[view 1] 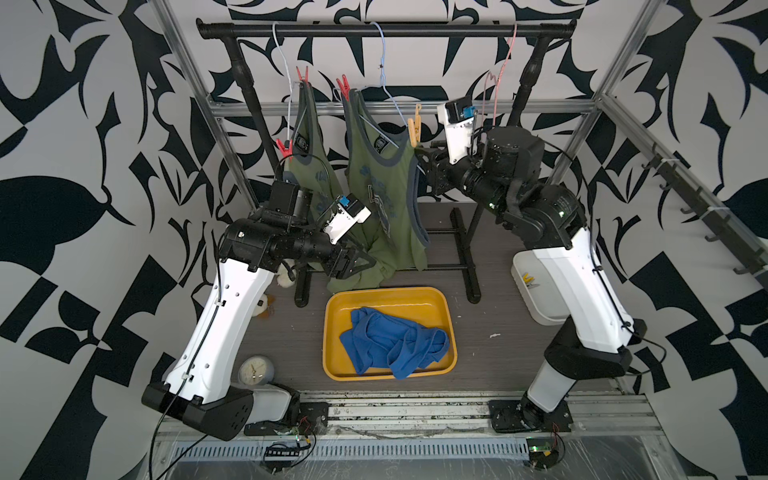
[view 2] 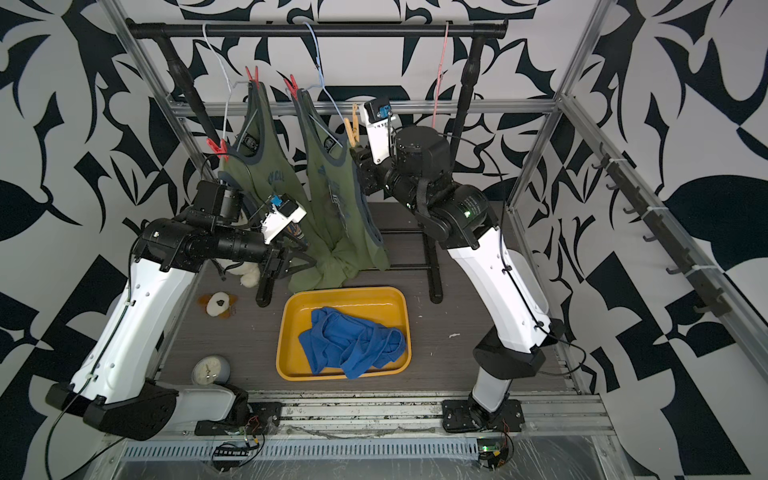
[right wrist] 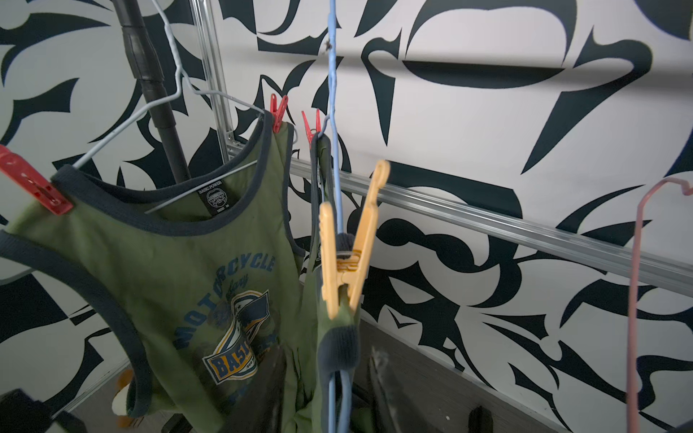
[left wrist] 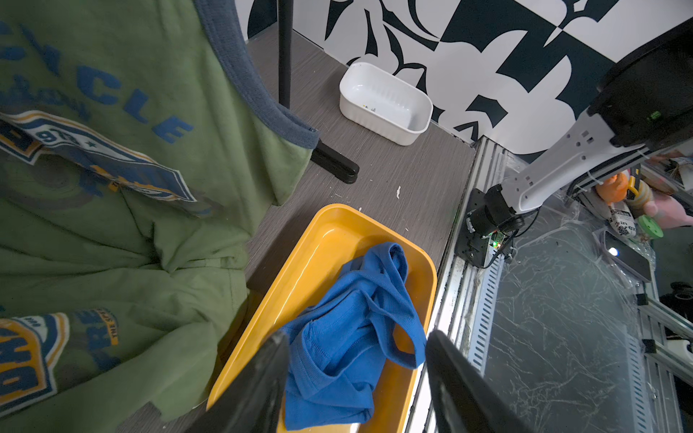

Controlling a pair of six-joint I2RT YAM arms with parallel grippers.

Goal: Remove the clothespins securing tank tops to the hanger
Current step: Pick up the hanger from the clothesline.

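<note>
Rail [view 1: 386, 30]: is running across the top of both top views, carrying three wire hangers.
Left olive tank top [view 1: 311, 166]: is hanging from the white hanger [view 1: 289, 104], upper left of centre. The upper red clothespin [view 1: 302, 75] is biting its top strap and the lower red clothespin [view 1: 284, 148] is gripping the other strap.
Middle olive tank top [view 1: 382, 183]: is hanging from the blue hanger [view 1: 388, 89], centre of the frame. The middle red clothespin [view 1: 343, 86] is pinning its left strap and the yellow clothespin [view 1: 414, 124] is pinning its right strap, handles pointing up.
Blue tank top [view 1: 390, 345]: is lying crumpled in the yellow tray [view 1: 386, 293], lower centre.
Pink hanger [view 1: 498, 83]: is hanging at the upper right of the rail.
White bin [view 1: 528, 307]: is sitting at the right edge of the table, partly behind the right arm. Small yellow pieces are showing inside, too small to identify.
Left gripper [left wrist: 356, 337]: its jaws are standing released with nothing between them. It is hovering by the lower hems of the olive shirts, left of centre in both top views.
Right gripper [right wrist: 328, 375]: is reaching up right of centre, just below the yellow clothespin. In the right wrist view its fingers are standing either side of the grey-trimmed strap and blue wire — whether they are pinching or loose, I cannot tell.
Clock [view 1: 254, 370]: is lying at the lower left of the table.
</note>
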